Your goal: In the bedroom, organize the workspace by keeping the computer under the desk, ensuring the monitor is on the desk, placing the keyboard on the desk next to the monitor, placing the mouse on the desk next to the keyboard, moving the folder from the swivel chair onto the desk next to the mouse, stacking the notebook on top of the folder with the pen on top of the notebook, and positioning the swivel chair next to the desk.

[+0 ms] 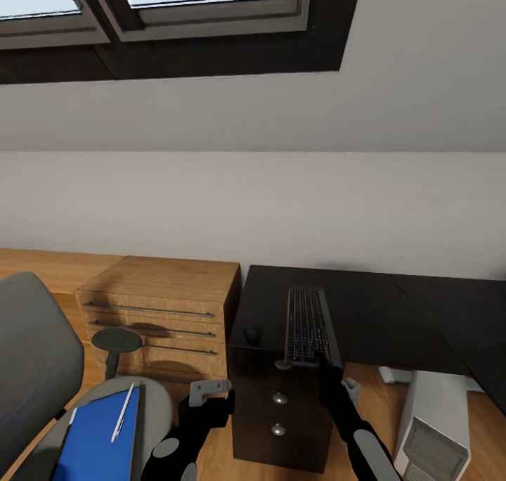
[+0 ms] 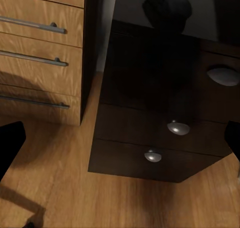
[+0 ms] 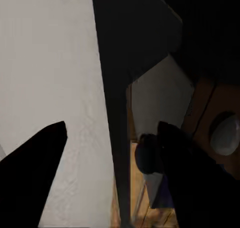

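Note:
The keyboard lies on the black desk with its near end sticking out over the front edge. My right gripper is at that near end, open, and in the right wrist view its fingers stand wide on either side of a thin dark edge. The dark mouse sits on the desk's left corner. My left gripper hangs open and empty before the drawer unit. On the swivel chair a blue folder stack carries the white pen. The computer stands under the desk. The monitor is out of view.
A light wooden dresser stands between chair and desk, close to the drawer unit's left side. The left wrist view has the drawer knobs, the mouse and the dresser. Wooden floor lies below; a white wall rises behind.

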Controlling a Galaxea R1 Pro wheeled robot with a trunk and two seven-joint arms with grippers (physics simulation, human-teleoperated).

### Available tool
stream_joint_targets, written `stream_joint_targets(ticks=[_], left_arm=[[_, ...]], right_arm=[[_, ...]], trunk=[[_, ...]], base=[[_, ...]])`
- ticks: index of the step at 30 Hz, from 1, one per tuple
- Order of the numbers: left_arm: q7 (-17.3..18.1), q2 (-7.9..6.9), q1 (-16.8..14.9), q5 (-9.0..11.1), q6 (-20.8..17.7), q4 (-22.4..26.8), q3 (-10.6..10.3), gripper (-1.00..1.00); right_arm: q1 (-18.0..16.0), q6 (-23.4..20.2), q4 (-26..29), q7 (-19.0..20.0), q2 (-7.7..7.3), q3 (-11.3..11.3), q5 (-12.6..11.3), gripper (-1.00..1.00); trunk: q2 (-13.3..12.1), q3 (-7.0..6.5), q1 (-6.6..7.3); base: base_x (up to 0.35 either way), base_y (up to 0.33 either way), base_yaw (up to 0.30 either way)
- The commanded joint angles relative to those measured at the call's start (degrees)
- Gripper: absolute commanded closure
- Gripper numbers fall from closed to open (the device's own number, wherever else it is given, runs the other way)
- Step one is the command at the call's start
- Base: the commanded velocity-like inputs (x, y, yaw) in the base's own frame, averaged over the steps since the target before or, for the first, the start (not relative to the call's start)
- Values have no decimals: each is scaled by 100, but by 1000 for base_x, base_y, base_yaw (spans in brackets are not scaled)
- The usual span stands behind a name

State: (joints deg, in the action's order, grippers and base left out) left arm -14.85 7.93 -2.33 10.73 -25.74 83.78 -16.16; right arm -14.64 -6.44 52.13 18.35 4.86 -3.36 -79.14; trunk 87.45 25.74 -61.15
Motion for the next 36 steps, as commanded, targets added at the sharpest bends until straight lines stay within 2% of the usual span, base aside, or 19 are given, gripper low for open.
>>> stream_joint_targets(ticks=[1, 10, 36], left_arm=[[-54, -2, -4, 61, -19, 7, -10, -100], [-54, -3, -4, 61, -19, 7, -1, -100], [-54, -2, -4, 61, -1, -10, -1, -100]], right_arm=[[-3, -59, -1, 20, 7, -25, -61, -100], [-3, -59, -1, 28, 7, -23, -62, -100], [-3, -54, 18, 67, 7, -5, -57, -100]], trunk=[[4, 7, 0], [4, 7, 0], [4, 7, 0]], base=[[0, 0, 0], [-104, 0, 0], [-331, -17, 0]])
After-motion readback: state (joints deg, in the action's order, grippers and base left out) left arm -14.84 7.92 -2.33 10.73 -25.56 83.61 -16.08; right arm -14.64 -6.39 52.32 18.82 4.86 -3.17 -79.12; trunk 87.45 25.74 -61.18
